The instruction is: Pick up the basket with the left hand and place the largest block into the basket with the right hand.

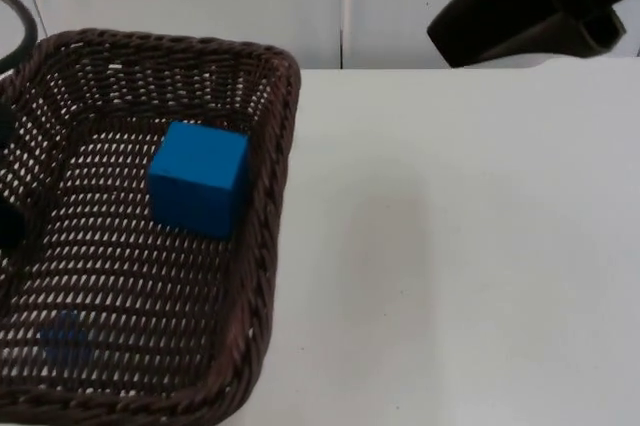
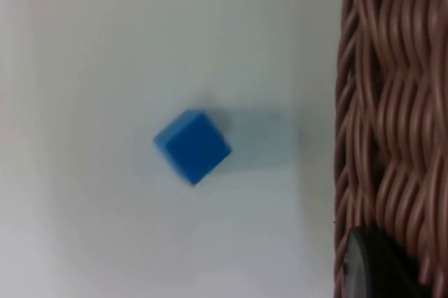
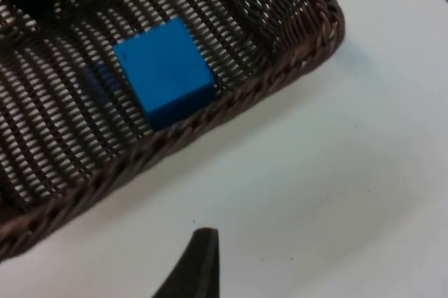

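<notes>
Basket point(image 1: 270, 196): stood over the table's point(image 1: 450, 246) left edge. Large block point(image 1: 200, 178): lay inside the basket, near its right wall. Small block point(image 2: 192, 146): lay on the table, beneath the basket's floor. Right arm point(image 1: 530, 6): waited over the table's far right corner.

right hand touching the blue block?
Apart. In the right wrist view the right hand's fingertip stands over bare table, with the basket rim between it and the blue block.

The basket point(image 1: 270, 246) was cut off at the left and near edges of the top view. A small block point(image 1: 65, 338) showed dimly through its weave.
</notes>
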